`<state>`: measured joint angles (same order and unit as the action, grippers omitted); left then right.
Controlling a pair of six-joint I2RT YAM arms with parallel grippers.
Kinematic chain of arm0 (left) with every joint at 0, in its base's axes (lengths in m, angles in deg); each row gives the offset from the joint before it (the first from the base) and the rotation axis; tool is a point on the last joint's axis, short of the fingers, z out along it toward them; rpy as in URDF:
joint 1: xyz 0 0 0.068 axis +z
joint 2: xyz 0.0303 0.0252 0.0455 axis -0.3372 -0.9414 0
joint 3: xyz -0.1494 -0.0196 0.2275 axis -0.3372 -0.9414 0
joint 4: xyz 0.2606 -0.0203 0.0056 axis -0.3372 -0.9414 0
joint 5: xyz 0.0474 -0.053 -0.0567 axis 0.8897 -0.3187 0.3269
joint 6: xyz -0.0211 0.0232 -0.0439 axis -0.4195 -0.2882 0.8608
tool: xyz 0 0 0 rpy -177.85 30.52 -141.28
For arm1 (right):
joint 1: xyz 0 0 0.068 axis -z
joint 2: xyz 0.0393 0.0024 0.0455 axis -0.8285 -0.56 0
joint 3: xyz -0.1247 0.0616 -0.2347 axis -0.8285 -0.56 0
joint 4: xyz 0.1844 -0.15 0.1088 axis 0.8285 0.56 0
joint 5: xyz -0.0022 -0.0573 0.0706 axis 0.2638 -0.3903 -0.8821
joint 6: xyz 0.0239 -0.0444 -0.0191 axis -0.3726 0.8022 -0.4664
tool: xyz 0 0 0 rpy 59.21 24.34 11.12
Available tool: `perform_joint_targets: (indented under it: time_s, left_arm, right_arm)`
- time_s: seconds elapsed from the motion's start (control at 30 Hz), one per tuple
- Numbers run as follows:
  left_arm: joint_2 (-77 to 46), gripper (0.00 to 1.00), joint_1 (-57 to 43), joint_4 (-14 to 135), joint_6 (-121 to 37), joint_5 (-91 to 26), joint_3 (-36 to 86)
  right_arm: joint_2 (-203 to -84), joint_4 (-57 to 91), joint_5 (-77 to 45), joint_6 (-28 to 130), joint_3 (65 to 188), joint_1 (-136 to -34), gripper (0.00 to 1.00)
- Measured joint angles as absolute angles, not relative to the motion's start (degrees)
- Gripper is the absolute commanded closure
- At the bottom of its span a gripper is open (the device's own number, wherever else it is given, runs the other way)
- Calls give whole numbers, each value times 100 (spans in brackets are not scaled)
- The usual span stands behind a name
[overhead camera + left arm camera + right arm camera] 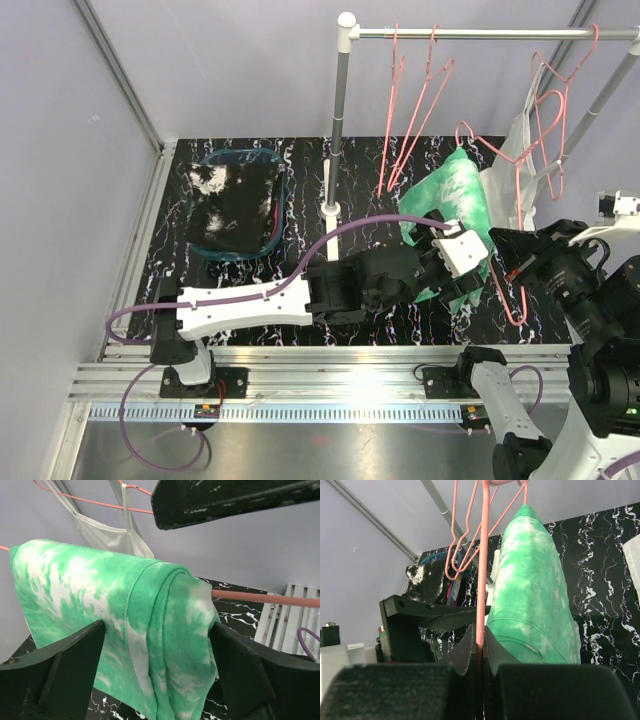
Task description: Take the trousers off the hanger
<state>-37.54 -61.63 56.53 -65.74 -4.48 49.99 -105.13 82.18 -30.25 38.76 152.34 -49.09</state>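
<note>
The green-and-white trousers (455, 195) hang folded over the bar of a pink wire hanger (520, 292). My left gripper (462, 280) is open, with a finger on each side of the hanging cloth (150, 630) below the hanger bar (260, 598); in its wrist view the gripper (155, 672) does not pinch the cloth. My right gripper (515, 265) is shut on the hanger wire (482, 580), close beside the trousers (535, 595). The black, white-speckled trousers (235, 205) lie in a basket at the back left. A magenta strip (451, 587) shows beneath them.
A teal basket (215, 158) holds the black pair. A white rack pole (340, 110) and rail (480, 33) carry several empty pink hangers (410, 110). A white garment (520, 165) hangs at the right. Walls close in the left and back.
</note>
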Motion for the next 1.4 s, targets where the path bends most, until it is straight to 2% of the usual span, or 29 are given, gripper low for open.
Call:
perform_joint_targets:
  time_s: [0.07,0.13,0.23,0.27,0.37,0.4,0.47,0.5,0.7,0.97,1.4]
  left_arm:
    - [-3809,32,-6168,5739,-6600,-369,4997]
    - [-3819,38,-6174,5833,-6655,-330,4964]
    - [-3817,40,-6177,6049,-6723,-277,4816]
    - [-3817,45,-6177,6121,-6740,-247,4761]
    - [-3819,66,-6172,6241,-6790,-161,4689]
    - [-3819,79,-6170,6270,-6806,-146,4689]
    - [-3819,90,-6157,6359,-6867,-87,4695]
    - [-3819,100,-6152,6394,-6884,-59,4706]
    - [-3811,100,-6148,6421,-6935,258,4737]
    - [-3540,100,-6168,5820,-6987,783,4789]
    - [-3437,100,-6813,5033,-7794,888,6385]
  right_arm:
    - [-10502,8223,-3027,3861,15242,-4927,100]
    - [-10502,8220,-3029,3854,15253,-4938,100]
    - [-10502,8220,-3036,3852,15277,-4949,100]
    - [-10502,8223,-3058,3845,15295,-4951,100]
    - [-10513,8262,-3198,3778,15374,-4953,100]
    - [-10515,8262,-3244,3754,15402,-4953,100]
    - [-10515,8258,-3359,3708,15489,-4953,100]
    - [-10515,8258,-3394,3706,15511,-4953,100]
    - [-10472,8107,-3429,3717,15312,-4968,100]
    - [-10004,7322,-3499,3708,13813,-5078,100]
    - [-9195,6717,-3001,3760,12812,-5495,100]
